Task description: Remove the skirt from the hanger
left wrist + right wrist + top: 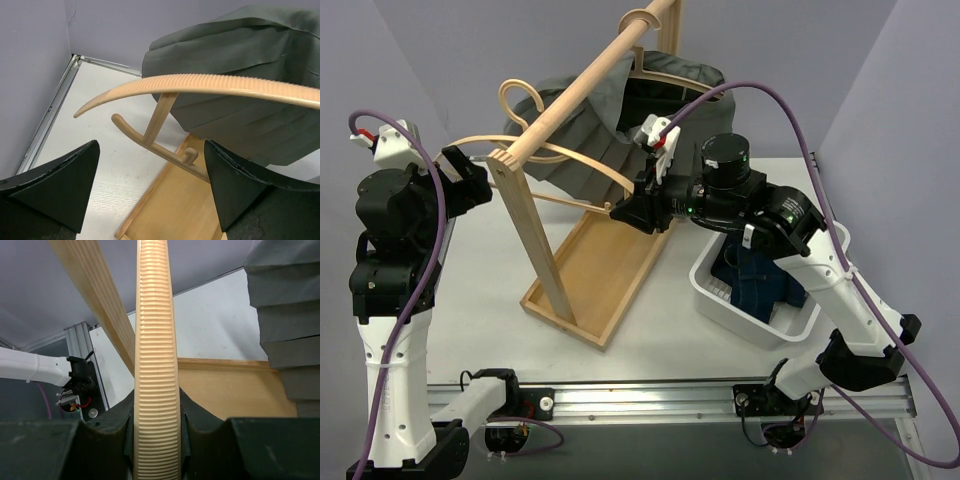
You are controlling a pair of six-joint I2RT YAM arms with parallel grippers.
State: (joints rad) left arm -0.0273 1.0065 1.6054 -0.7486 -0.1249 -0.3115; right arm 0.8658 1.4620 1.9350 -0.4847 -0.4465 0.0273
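- Skirt (pixel 240 65): grey, pleated, draped on a hanger behind the held one, just beside the right jaws.
- Right gripper (pixel 620 212): jaws clamped on the hanger's ribbed wooden arm.
- Left gripper (pixel 151 150): jaws wide apart, empty, near the hanger's other tip.
- Wooden rack (pixel 535 240): carries the skirt's hanger, stands on the worktop (pixel 470 300).

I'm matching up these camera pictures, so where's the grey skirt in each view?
Top external: the skirt hangs upper centre.
Left wrist: the skirt fills the upper right.
Right wrist: the skirt runs along the right edge.
Shared landmark: the ribbed hanger arm, in all three.
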